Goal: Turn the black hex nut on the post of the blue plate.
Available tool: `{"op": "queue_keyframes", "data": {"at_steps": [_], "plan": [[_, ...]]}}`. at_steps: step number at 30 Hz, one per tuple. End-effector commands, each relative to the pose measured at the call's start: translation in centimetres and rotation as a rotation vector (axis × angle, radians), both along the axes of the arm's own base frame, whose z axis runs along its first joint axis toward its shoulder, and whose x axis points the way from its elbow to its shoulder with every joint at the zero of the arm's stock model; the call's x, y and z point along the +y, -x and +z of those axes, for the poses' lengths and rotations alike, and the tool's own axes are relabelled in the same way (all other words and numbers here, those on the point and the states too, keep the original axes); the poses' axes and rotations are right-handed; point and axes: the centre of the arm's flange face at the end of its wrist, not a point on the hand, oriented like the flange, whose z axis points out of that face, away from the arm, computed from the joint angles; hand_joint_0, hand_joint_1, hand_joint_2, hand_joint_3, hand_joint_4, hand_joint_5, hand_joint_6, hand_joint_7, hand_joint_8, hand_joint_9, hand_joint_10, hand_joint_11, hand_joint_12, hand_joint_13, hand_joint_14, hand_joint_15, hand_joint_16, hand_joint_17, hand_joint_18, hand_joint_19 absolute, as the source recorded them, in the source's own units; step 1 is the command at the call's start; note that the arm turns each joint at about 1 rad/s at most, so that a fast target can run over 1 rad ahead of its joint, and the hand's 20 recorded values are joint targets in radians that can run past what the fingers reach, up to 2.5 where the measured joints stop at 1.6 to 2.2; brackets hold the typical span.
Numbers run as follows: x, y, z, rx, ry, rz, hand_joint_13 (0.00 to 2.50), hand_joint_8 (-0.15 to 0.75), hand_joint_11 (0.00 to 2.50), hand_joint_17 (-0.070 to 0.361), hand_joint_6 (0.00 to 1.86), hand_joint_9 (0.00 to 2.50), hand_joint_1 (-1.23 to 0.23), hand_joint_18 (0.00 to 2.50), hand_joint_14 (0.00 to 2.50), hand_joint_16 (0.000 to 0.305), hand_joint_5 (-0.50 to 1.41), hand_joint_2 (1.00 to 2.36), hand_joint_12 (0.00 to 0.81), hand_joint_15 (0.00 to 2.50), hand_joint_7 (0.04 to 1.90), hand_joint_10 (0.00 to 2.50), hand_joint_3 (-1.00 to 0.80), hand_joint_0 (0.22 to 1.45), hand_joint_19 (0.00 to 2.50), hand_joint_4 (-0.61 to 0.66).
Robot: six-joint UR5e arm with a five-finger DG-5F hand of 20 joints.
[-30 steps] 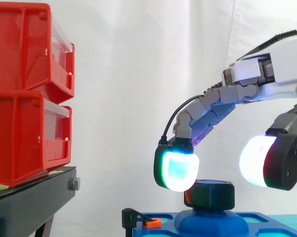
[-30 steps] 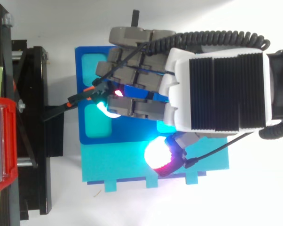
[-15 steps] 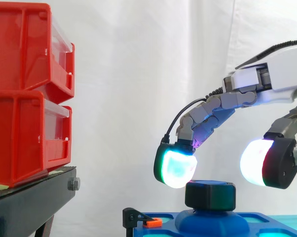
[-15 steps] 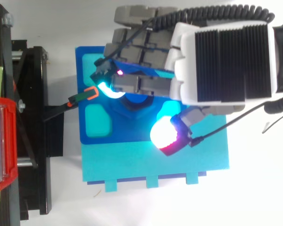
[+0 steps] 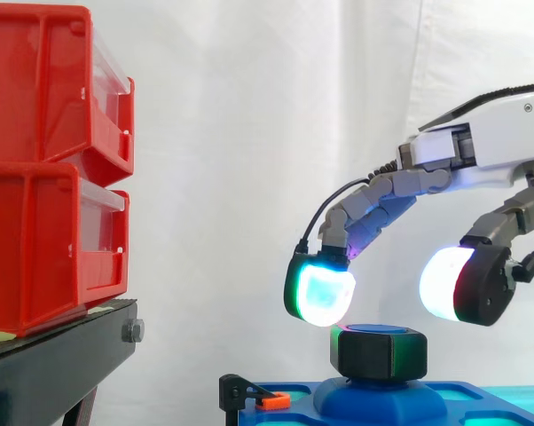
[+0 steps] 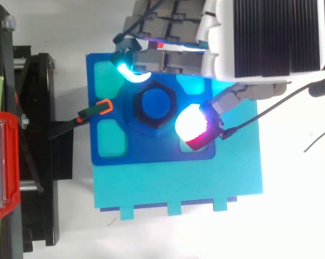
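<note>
Side view: the hand [image 5: 480,142] reaches in from the right edge at mid height, its fingers arching down toward the lower centre. A cyan-green finger pad [image 5: 320,295] hangs just above the top left edge of the black hex nut [image 5: 378,351]. From this angle it cannot be told whether the two graze. The thumb's white and red pad [image 5: 449,282] hangs higher, to the upper right of the nut and clear of it. The nut sits on a blue post that rises from the blue plate [image 5: 480,395] at the bottom edge. Red bins [image 5: 45,169] are stacked on a black stand [image 5: 63,355] at the left.

Top view: the nut [image 6: 153,107] shows its six sides with the blue post top at its centre, in the middle of the plate [image 6: 151,154]. The plate rests on a cyan base [image 6: 178,186]. The finger pad [image 6: 129,73] lies off the nut's upper left corner, with bare plate between them. The thumb pad [image 6: 192,124] sits just beside the nut's lower right side. The fingers are spread wide apart, gently bent, and clasp nothing. An orange clip [image 6: 103,106] lies left of the nut.
</note>
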Motion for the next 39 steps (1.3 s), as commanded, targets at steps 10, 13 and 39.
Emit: {"op": "queue_keyframes", "data": {"at_steps": [10,13,39], "plan": [[3.5,-1.9,0.7,-0.097,0.007,-0.031,0.50,0.286,0.00,0.126,0.50,0.53,-0.46,0.42,0.00,0.056,-0.16,1.00,0.357,0.08,0.83,0.00,-0.47,0.50,0.22,0.24],[5.2,-2.0,0.6,-0.087,0.010,-0.029,0.50,0.285,0.00,0.126,0.50,0.53,-0.46,0.42,0.00,0.056,-0.16,1.00,0.356,0.08,0.83,0.00,-0.47,0.50,0.22,0.24],[8.3,-1.3,-0.3,0.000,-0.006,-0.015,0.50,0.287,0.00,0.125,0.50,0.53,-0.44,0.42,0.00,0.055,-0.16,1.00,0.359,0.09,0.86,0.00,-0.47,0.50,0.22,0.25]]}}
